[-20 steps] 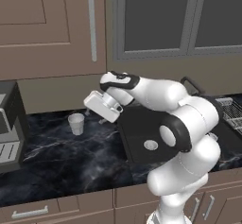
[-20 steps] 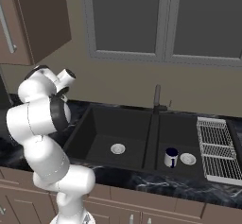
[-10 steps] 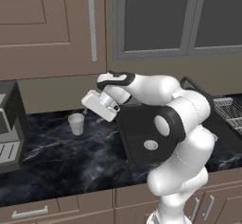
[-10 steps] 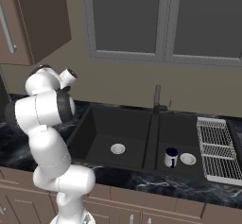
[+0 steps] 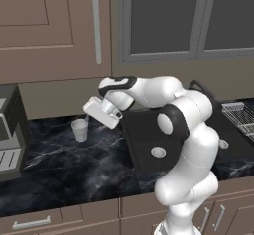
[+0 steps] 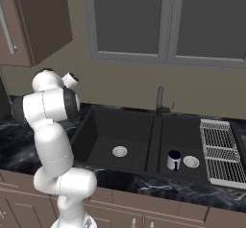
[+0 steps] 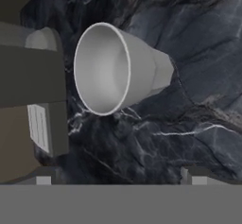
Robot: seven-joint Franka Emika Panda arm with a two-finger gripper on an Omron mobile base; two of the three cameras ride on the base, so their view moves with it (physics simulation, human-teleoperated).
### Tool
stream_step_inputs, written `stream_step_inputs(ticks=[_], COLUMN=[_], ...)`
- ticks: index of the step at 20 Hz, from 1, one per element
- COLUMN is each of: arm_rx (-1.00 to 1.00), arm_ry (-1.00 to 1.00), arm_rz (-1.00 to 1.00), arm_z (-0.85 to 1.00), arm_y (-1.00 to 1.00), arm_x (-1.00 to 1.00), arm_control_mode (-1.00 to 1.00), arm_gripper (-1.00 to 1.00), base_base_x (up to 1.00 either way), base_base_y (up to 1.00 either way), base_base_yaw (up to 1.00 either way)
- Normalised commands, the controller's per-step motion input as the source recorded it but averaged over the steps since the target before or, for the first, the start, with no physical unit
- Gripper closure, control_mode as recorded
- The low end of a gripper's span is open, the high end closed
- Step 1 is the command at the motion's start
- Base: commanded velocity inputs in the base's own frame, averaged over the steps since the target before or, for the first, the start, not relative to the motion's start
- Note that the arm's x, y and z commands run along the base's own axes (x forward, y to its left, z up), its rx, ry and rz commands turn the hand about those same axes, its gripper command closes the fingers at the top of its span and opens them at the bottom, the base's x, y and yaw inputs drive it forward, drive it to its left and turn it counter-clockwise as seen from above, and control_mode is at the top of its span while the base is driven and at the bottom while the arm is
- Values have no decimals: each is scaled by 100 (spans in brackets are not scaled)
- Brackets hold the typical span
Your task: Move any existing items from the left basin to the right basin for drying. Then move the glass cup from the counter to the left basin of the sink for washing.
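The glass cup (image 5: 79,129) stands upright on the black marble counter (image 5: 59,164), left of the sink (image 6: 153,140). My gripper (image 5: 94,111) hangs just above and to the right of it, jaws open and empty. In the hand view the glass cup (image 7: 118,69) lies straight ahead with its mouth toward the camera, beyond my gripper (image 7: 118,178) and apart from both fingertips. The left basin (image 6: 103,126) holds just its pale drain. A small white and dark blue cup (image 6: 174,159) stands in the right basin (image 6: 185,131).
A coffee machine (image 5: 10,130) stands at the counter's left end, left of the cup (image 7: 28,76). The dark faucet (image 6: 160,102) rises behind the basin divider. A wire dish rack (image 6: 221,150) lies right of the sink. Wall cabinets hang overhead.
The hand has moved a little left and down, closer to the glass cup. The jaws stay open. The cups have not moved.
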Motion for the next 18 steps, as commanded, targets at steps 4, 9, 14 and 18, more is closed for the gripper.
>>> stream_step_inputs(ticks=[4,9,14,18], arm_rx=[0,0,0,0], arm_ry=[0,1,0,0], arm_rz=[0,0,0,0], arm_z=[-15,-16,-16,-11], arm_y=[13,8,7,14], arm_x=[18,19,18,18], arm_control_mode=[-100,-100,-100,-100], arm_gripper=[-100,-100,-100,-100], base_base_x=[0,0,0,0], base_base_y=[0,0,0,0], base_base_yaw=[0,0,0,0])
